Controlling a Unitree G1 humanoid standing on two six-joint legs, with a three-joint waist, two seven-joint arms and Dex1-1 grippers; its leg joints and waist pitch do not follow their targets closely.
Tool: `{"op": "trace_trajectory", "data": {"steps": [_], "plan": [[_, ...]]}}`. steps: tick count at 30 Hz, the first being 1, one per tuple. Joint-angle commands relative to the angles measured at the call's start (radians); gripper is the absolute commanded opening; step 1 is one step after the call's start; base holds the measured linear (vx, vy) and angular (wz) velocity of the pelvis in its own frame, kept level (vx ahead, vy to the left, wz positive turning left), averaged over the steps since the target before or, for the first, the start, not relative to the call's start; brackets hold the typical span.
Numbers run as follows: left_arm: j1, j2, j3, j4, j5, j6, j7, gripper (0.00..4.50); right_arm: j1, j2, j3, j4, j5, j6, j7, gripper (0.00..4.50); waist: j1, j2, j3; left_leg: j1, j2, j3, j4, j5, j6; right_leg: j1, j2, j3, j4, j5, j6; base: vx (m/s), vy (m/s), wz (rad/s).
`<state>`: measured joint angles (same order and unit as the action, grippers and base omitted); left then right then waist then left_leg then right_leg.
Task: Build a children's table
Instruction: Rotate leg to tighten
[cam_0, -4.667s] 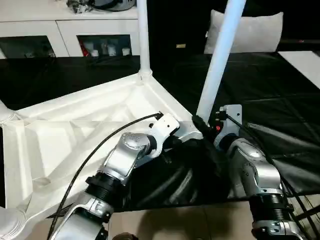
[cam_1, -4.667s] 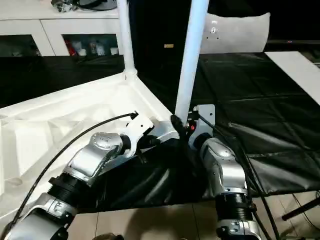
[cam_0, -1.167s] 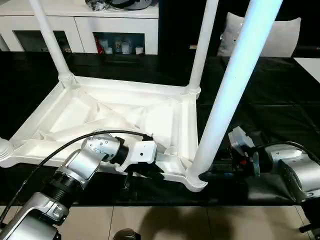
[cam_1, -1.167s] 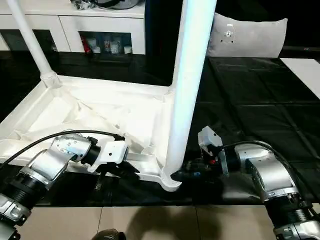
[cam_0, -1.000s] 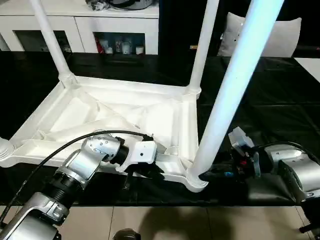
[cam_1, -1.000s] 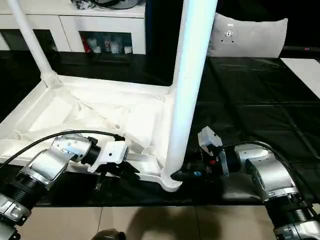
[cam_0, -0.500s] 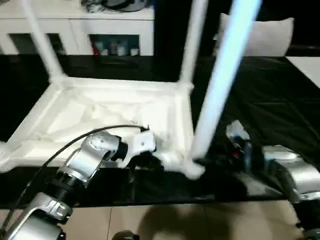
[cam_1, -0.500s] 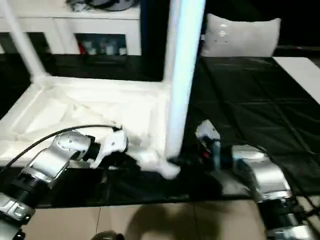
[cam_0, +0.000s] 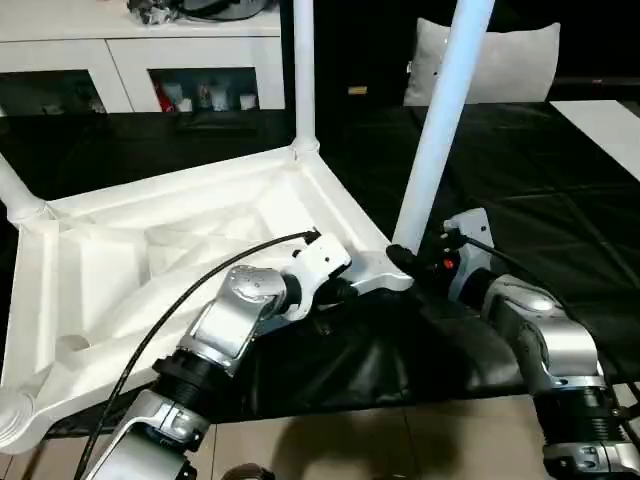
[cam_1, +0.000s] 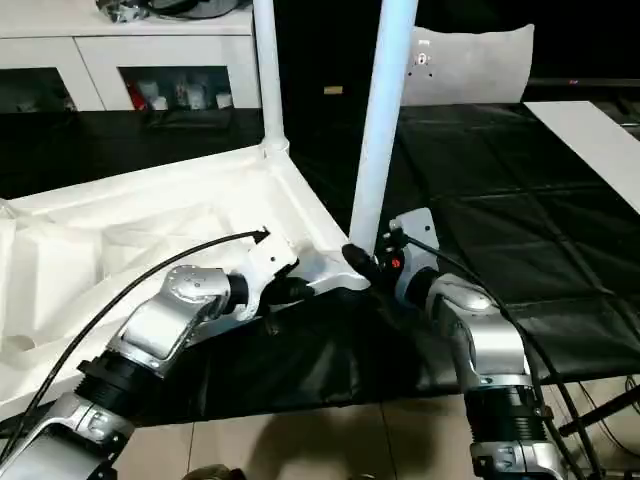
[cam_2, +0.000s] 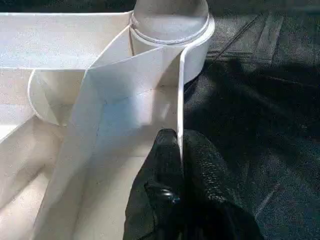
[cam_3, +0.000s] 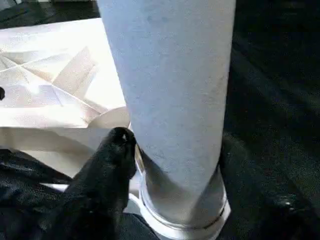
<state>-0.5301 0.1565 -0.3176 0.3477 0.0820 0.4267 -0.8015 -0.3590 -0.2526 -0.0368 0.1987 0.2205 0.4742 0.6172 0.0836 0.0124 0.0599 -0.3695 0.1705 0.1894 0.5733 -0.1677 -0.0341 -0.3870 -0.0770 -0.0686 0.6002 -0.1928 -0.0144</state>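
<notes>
Now the left tool (cam_2: 177, 150) pinches the table top's rim (cam_2: 180, 90); the right tool (cam_3: 170, 150) grips the nearest leg (cam_3: 175, 90) at its base.

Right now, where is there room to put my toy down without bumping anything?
The black mat is bare between the nearest leg, the white cushion and the right gripper. It is crowded at the tabletop corner where the left gripper pinches the rim.

upturned kids' table (cam_0: 150, 260) on blk sheet (cam_0: 540, 180)
</notes>
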Motion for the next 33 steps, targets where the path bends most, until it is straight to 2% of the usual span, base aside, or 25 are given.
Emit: {"op": "trace_trajectory", "data": {"steps": [1,4,9,10,12,13,14,15,16,17,21,22,24,26,27,29,30,32,33], "plan": [[-0.02,-0.006,-0.015,-0.032,-0.03,-0.065,-0.024,0.0,0.013,0.002,0.054,-0.007,0.013,0.013,0.065,3.07,0.003,-0.011,-0.052,0.01,0.059,-0.031,-0.068,-0.24,0.034,0.034,-0.079,0.05,-0.09,-0.302,-0.159,0.0,0.0,0.0],[-0.018,0.015,-0.023,-0.027,-0.025,-0.091,-0.049,0.0,0.018,-0.027,0.059,-0.008,0.011,-0.002,0.1,3.3,0.005,-0.011,-0.051,0.011,0.06,-0.03,-0.068,-0.25,0.036,0.034,-0.081,0.051,-0.092,-0.313,-0.154,0.0,0.0,0.0],[-0.017,0.098,-0.045,0.002,-0.017,-0.191,-0.161,0.0,0.027,-0.148,0.066,-0.011,0.029,-0.067,0.269,3.66,0.011,-0.01,-0.056,0.01,0.061,-0.028,-0.064,-0.215,0.052,0.038,-0.08,0.051,-0.086,-0.257,-0.166,0.0,0.0,0.0],[-0.017,0.098,-0.045,0.002,-0.017,-0.191,-0.161,0.0,0.027,-0.148,0.066,-0.011,0.029,-0.067,0.269,3.76,0.013,-0.009,-0.057,0.009,0.059,-0.029,-0.063,-0.21,0.056,0.038,-0.08,0.05,-0.085,-0.246,-0.168,0.0,0.0,0.0],[-0.011,0.152,-0.068,-0.001,-0.029,-0.253,-0.267,0.0,0.031,-0.224,0.097,-0.021,0.027,-0.086,0.386,4.0,0.015,-0.013,-0.064,0.005,0.062,-0.027,-0.057,-0.155,0.077,0.044,-0.079,0.049,-0.072,-0.141,-0.196,0.0,0.0,0.0],[-0.011,0.175,-0.081,-0.002,-0.034,-0.283,-0.311,0.0,0.032,-0.256,0.115,-0.021,0.019,-0.097,0.433,4.0,0.018,-0.011,-0.066,0.005,0.061,-0.028,-0.055,-0.145,0.085,0.045,-0.079,0.047,-0.068,-0.119,-0.203,0.0,0.0,0.0],[-0.011,0.183,-0.085,-0.002,-0.036,-0.292,-0.325,0.0,0.032,-0.267,0.121,-0.02,0.016,-0.103,0.448,4.09,0.023,-0.014,-0.07,0.003,0.062,-0.025,-0.05,-0.118,0.101,0.045,-0.079,0.048,-0.06,-0.069,-0.216,0.0,0.0,0.0],[-0.012,0.192,-0.09,-0.002,-0.038,-0.306,-0.345,0.0,0.031,-0.281,0.129,-0.018,0.011,-0.111,0.468,4.2,0.028,-0.01,-0.072,0.002,0.064,-0.023,-0.047,-0.092,0.113,0.041,-0.076,0.047,-0.052,-0.025,-0.232,0.0,0.0,0.0],[-0.012,0.194,-0.091,-0.003,-0.039,-0.307,-0.348,0.0,0.031,-0.283,0.13,-0.017,0.011,-0.112,0.471,4.28,0.027,-0.012,-0.071,0.0,0.063,-0.021,-0.045,-0.089,0.119,0.04,-0.075,0.047,-0.051,-0.013,-0.237,0.0,0.0,0.0],[-0.006,0.225,-0.113,-0.021,-0.051,-0.331,-0.424,0.0,0.025,-0.31,0.141,-0.014,0.016,-0.134,0.532,4.4,0.035,-0.01,-0.07,0.003,0.065,-0.022,-0.045,-0.106,0.122,0.037,-0.078,0.045,-0.053,-0.036,-0.242,0.0,0.0,0.0],[0.002,0.264,-0.143,-0.04,-0.06,-0.372,-0.51,0.0,0.022,-0.334,0.153,-0.015,0.052,-0.157,0.635,4.45,0.05,-0.008,-0.066,0.008,0.073,-0.022,-0.05,-0.171,0.089,0.033,-0.081,0.047,-0.06,-0.134,-0.237,0.0,0.0,0.0],[0.002,0.264,-0.143,-0.04,-0.06,-0.372,-0.51,0.0,0.022,-0.334,0.153,-0.015,0.052,-0.157,0.635,4.19,0.054,-0.008,-0.066,0.009,0.073,-0.022,-0.05,-0.18,0.084,0.033,-0.083,0.048,-0.061,-0.147,-0.234,0.0,0.0,0.0],[0.003,0.284,-0.167,-0.038,-0.058,-0.419,-0.562,0.0,0.023,-0.351,0.175,-0.006,0.082,-0.158,0.722,4.12,0.059,-0.013,-0.063,0.01,0.075,-0.023,-0.053,-0.214,0.067,0.032,-0.085,0.049,-0.067,-0.213,-0.218,0.0,0.0,0.0],[0.003,0.29,-0.174,-0.038,-0.058,-0.429,-0.576,0.0,0.025,-0.357,0.182,-0.009,0.092,-0.153,0.744,3.93,0.06,-0.011,-0.06,0.01,0.074,-0.024,-0.055,-0.238,0.055,0.03,-0.086,0.05,-0.07,-0.257,-0.204,0.0,0.0,0.0],[0.003,0.293,-0.178,-0.039,-0.06,-0.435,-0.586,0.0,0.03,-0.362,0.188,-0.02,0.104,-0.144,0.766,3.69,0.06,-0.013,-0.06,0.012,0.075,-0.025,-0.057,-0.25,0.047,0.028,-0.088,0.051,-0.072,-0.282,-0.198,0.0,0.0,0.0],[0.005,0.296,-0.181,-0.043,-0.063,-0.439,-0.597,0.0,0.041,-0.377,0.203,-0.049,0.131,-0.104,0.813,3.59,0.06,-0.014,-0.058,0.011,0.073,-0.026,-0.057,-0.266,0.039,0.028,-0.089,0.052,-0.075,-0.321,-0.187,0.0,0.0,0.0],[0.005,0.296,-0.181,-0.043,-0.063,-0.439,-0.597,0.0,0.041,-0.377,0.203,-0.049,0.131,-0.104,0.813,3.46,0.063,-0.015,-0.059,0.012,0.075,-0.026,-0.057,-0.266,0.039,0.028,-0.089,0.053,-0.076,-0.328,-0.179,0.0,0.0,0.0],[0.005,0.298,-0.183,-0.044,-0.064,-0.443,-0.604,0.0,0.047,-0.384,0.212,-0.06,0.139,-0.091,0.837,3.46,0.063,-0.015,-0.061,0.01,0.075,-0.027,-0.057,-0.25,0.041,0.029,-0.088,0.053,-0.072,-0.31,-0.179,0.0,0.0,0.0],[0.004,0.299,-0.184,-0.04,-0.064,-0.451,-0.609,0.0,0.052,-0.392,0.224,-0.068,0.143,-0.076,0.866,3.33,0.063,-0.014,-0.062,0.009,0.074,-0.027,-0.056,-0.246,0.043,0.029,-0.087,0.051,-0.071,-0.298,-0.184,0.0,0.0,0.0]]}}
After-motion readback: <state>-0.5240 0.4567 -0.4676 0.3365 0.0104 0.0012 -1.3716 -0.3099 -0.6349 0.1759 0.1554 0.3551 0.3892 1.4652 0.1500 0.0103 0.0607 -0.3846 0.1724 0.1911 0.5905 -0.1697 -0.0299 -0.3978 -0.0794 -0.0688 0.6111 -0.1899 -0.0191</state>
